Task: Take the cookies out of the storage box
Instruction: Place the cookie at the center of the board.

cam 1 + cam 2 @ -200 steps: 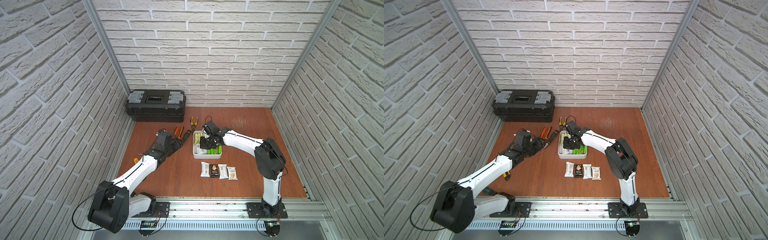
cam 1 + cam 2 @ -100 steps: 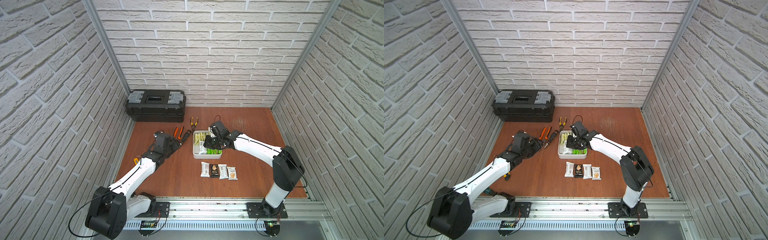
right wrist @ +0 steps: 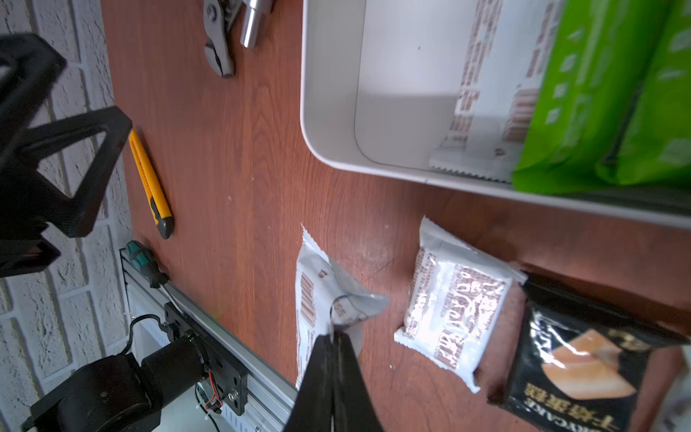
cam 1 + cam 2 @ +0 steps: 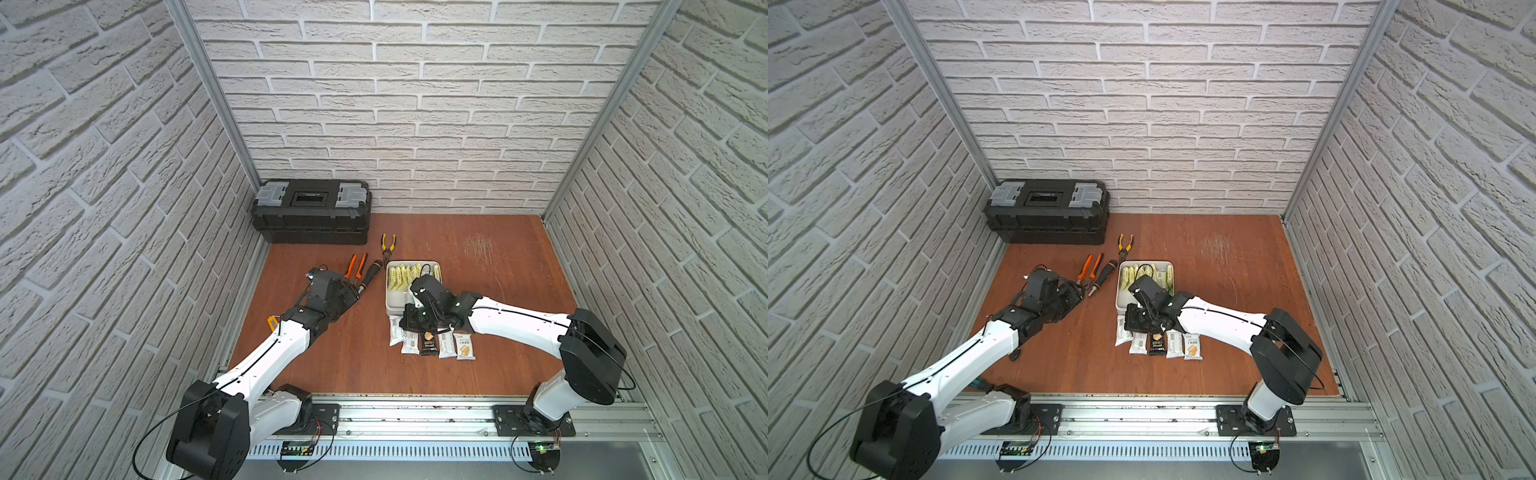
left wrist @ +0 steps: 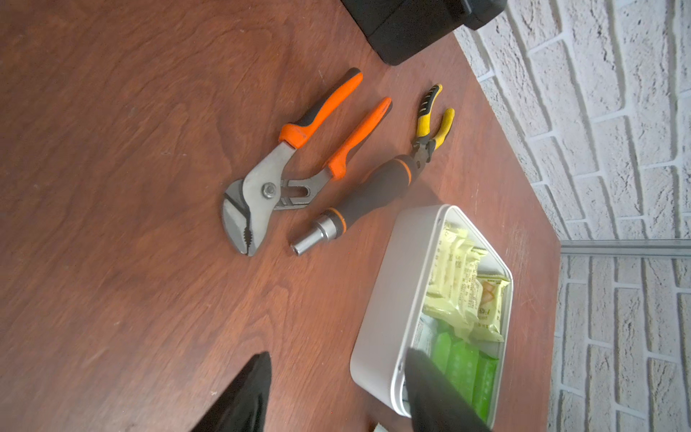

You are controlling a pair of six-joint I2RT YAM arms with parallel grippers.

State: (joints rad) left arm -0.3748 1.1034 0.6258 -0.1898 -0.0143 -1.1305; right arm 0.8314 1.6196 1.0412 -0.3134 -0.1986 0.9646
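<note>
Top view: the storage box (image 4: pixel 411 263) was pictured on the desk (image 4: pixel 478 374), pale yellow cookies (image 4: pixel 400 276) packed at its far end; a row of packets (image 4: pixel 444 345) was laid out just before it.
Left wrist: the left tool (image 5: pixel 338 355) was held spread and empty beside the box wall, near orange pliers (image 5: pixel 261 187).
Right wrist: the right tool (image 3: pixel 332 336) was seen clenched on the edge of a white packet (image 3: pixel 318 295) at the row's end, outside the box.
</note>
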